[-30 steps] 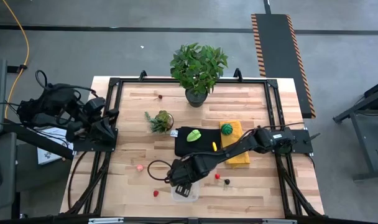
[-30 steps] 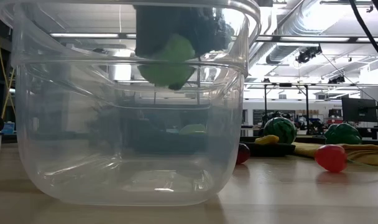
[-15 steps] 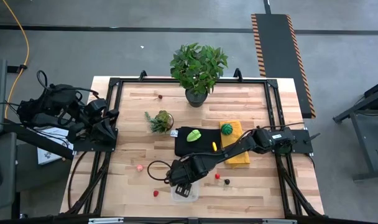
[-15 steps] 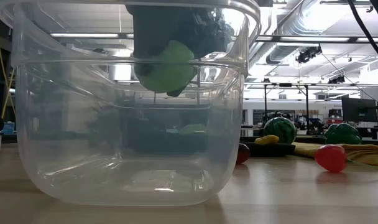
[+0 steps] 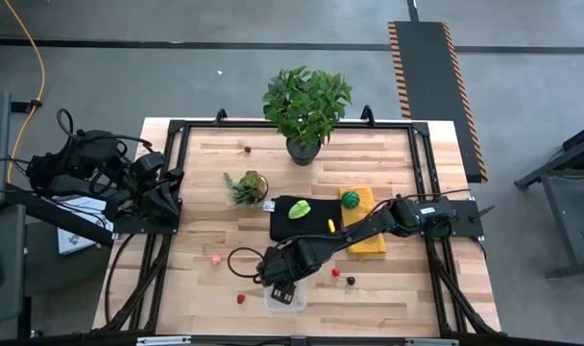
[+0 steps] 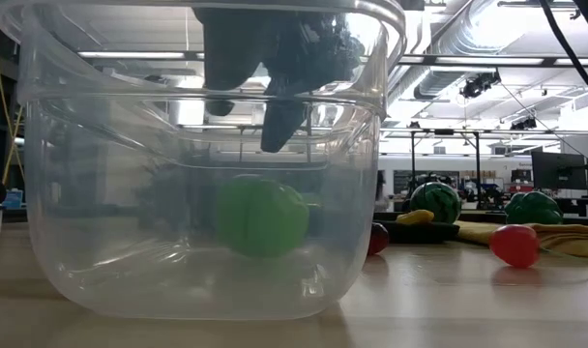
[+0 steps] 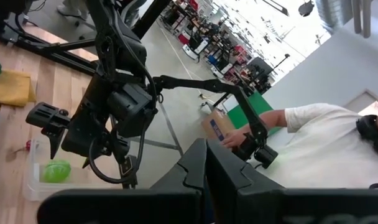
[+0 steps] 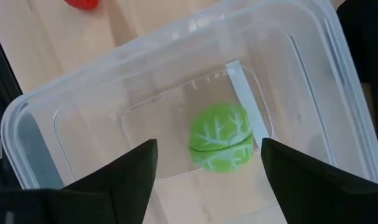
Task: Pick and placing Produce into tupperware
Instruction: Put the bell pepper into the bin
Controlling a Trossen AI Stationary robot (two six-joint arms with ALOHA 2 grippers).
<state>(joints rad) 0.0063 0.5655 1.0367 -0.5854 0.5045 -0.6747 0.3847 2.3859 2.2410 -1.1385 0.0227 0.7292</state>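
My right gripper (image 8: pixel 207 165) hangs over the tupperware (image 8: pixel 83 99), with its fingers (image 6: pixel 281 121) spread apart and holding nothing. The green cabbage (image 8: pixel 220 144) lies free on the bottom of the container, in the centre of the right wrist frame and low in the middle of the low frame.

To finish this step well, I think I should lift straight up, so my fingers do not catch the rim and drag the box. After that I would go to the other produce, for example the red piece (image 6: pixel 514 245) at the right of the low frame.

My left gripper (image 7: pixel 204 168) waits pressed together at the left edge of the high frame. I can read no label or writing anywhere.
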